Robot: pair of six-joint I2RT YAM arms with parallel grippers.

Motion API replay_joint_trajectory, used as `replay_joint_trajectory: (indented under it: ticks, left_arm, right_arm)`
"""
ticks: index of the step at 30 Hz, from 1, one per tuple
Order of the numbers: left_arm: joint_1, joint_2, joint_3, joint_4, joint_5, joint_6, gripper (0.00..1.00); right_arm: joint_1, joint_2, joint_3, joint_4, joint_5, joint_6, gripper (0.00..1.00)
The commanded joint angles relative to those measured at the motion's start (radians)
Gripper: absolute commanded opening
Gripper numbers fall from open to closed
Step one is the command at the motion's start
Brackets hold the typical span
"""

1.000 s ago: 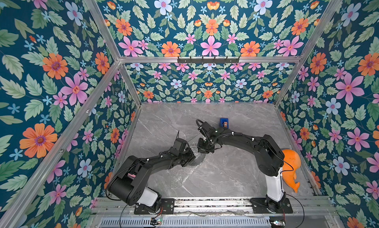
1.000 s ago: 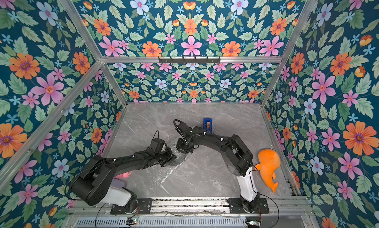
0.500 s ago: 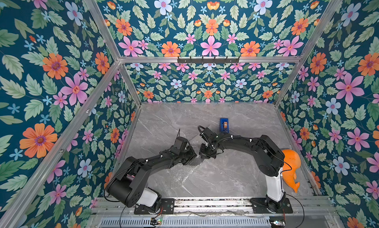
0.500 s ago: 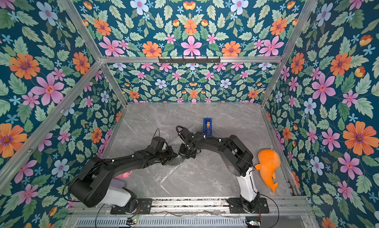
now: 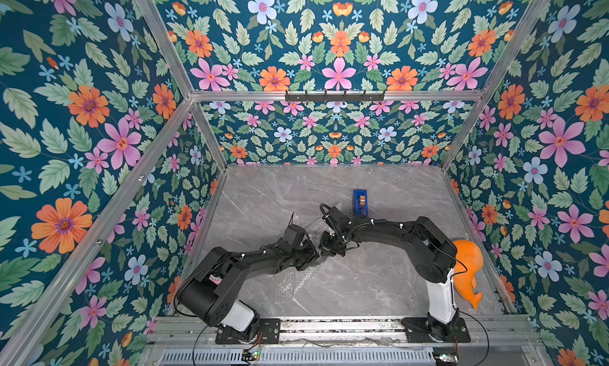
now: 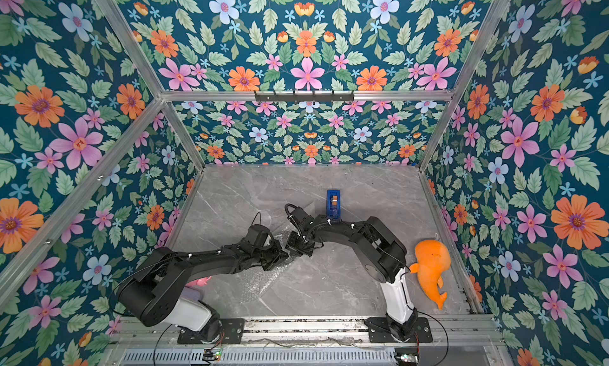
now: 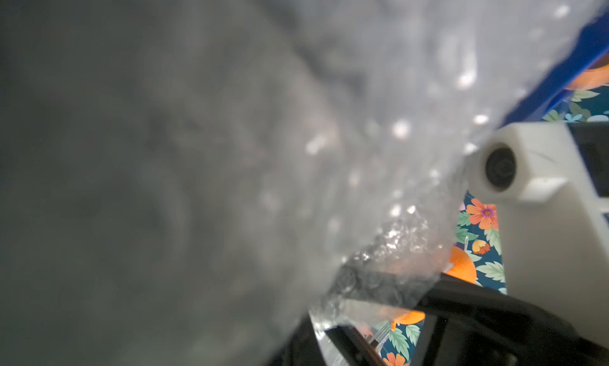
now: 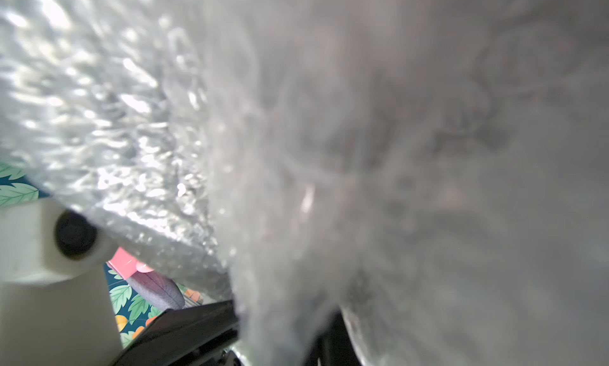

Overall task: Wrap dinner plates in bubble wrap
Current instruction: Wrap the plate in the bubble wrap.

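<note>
The bubble wrap [image 5: 292, 283] is a clear, glinting sheet that rises from the grey table up to the two grippers at mid-table. My left gripper [image 5: 313, 258] and right gripper [image 5: 324, 249] meet tip to tip there, each shut on a bunched part of the sheet. Both also show in a top view, left gripper [image 6: 284, 255] and right gripper [image 6: 294, 247]. The bubble wrap [image 7: 362, 133] fills the left wrist view, pinched at the left gripper [image 7: 324, 328]. In the right wrist view the bubble wrap [image 8: 115, 117] runs into the right gripper [image 8: 270, 341]. The dinner plates are hidden.
A blue tape dispenser [image 5: 360, 201] stands just behind the right arm. An orange whale toy [image 5: 466, 268] lies by the right wall. A pink object [image 6: 201, 280] peeks out beside the left arm's base. Flowered walls enclose the table; a metal rail [image 5: 329, 324] runs along the front.
The right gripper has moved toward the front and closed on the bubble wrap, ending up right against the left gripper. The left arm has hardly moved.
</note>
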Motion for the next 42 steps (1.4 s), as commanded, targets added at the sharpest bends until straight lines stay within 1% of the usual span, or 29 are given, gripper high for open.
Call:
replay_joint_trajectory:
  ticks: [1,3,5,8,10,13,16,19,21,23,25,27,28,30,31,32,34,37,39,42]
  left_arm:
    - [-0.002,0.017,-0.026,-0.024,0.0,-0.022,0.0]
    - [-0.002,0.019,-0.03,-0.018,0.002,-0.022,0.0]
    - [-0.002,0.015,-0.028,-0.02,0.0,-0.018,0.0]
    - [-0.002,0.005,-0.02,-0.035,-0.007,-0.007,0.0]
    - [-0.002,-0.001,-0.015,-0.044,-0.01,0.001,0.0]
    - [-0.002,-0.009,-0.008,-0.058,-0.02,0.013,0.0]
    - [-0.002,-0.015,-0.004,-0.067,-0.023,0.022,0.0]
    - [-0.002,-0.023,0.008,-0.083,-0.027,0.039,0.0]
    - [-0.002,-0.035,0.024,-0.109,-0.035,0.054,0.0]
    - [-0.002,-0.065,0.057,-0.156,-0.06,0.086,0.11]
    - [-0.001,-0.116,0.107,-0.221,-0.105,0.128,0.27]
    - [0.0,-0.161,0.166,-0.286,-0.163,0.175,0.38]
    - [0.0,-0.18,0.196,-0.312,-0.192,0.201,0.43]
    - [0.0,-0.195,0.226,-0.328,-0.232,0.233,0.48]
    - [0.0,-0.189,0.234,-0.33,-0.238,0.236,0.48]
    - [0.001,-0.178,0.236,-0.33,-0.234,0.236,0.43]
    - [0.001,-0.133,0.231,-0.324,-0.212,0.224,0.2]
    - [0.003,-0.077,0.188,-0.28,-0.176,0.19,0.05]
    - [0.003,-0.061,0.167,-0.274,-0.172,0.173,0.0]
    - [0.004,-0.065,0.139,-0.26,-0.177,0.163,0.0]
  right_arm:
    - [0.0,-0.051,0.005,-0.049,0.052,0.007,0.0]
    - [0.001,-0.095,0.019,-0.103,0.095,-0.011,0.03]
    - [0.004,-0.138,0.034,-0.151,0.13,-0.03,0.08]
    - [0.005,-0.153,0.048,-0.17,0.139,-0.042,0.15]
    - [0.004,-0.117,0.085,-0.194,0.125,-0.049,0.15]
    - [0.004,-0.033,0.158,-0.23,0.104,-0.072,0.13]
    - [-0.001,0.04,0.214,-0.248,0.085,-0.082,0.12]
    - [-0.006,0.082,0.222,-0.227,0.062,-0.083,0.12]
    - [-0.006,0.096,0.216,-0.228,0.054,-0.083,0.09]
    - [0.0,0.088,0.184,-0.211,0.049,-0.071,0.07]
    - [0.004,0.076,0.139,-0.184,0.043,-0.053,0.06]
    - [0.01,0.068,0.104,-0.16,0.038,-0.036,0.05]
    - [0.014,0.062,0.088,-0.147,0.037,-0.027,0.05]
    - [0.022,0.054,0.069,-0.127,0.039,-0.013,0.05]
    - [0.024,0.052,0.064,-0.121,0.041,-0.006,0.05]
    - [0.026,0.05,0.062,-0.121,0.046,0.0,0.05]
    - [0.028,0.045,0.057,-0.123,0.063,0.015,0.05]
    - [0.029,0.027,0.029,-0.086,0.062,0.04,0.05]
    - [0.028,0.019,0.02,-0.072,0.061,0.046,0.04]
    - [0.03,0.017,0.025,-0.073,0.059,0.045,0.05]
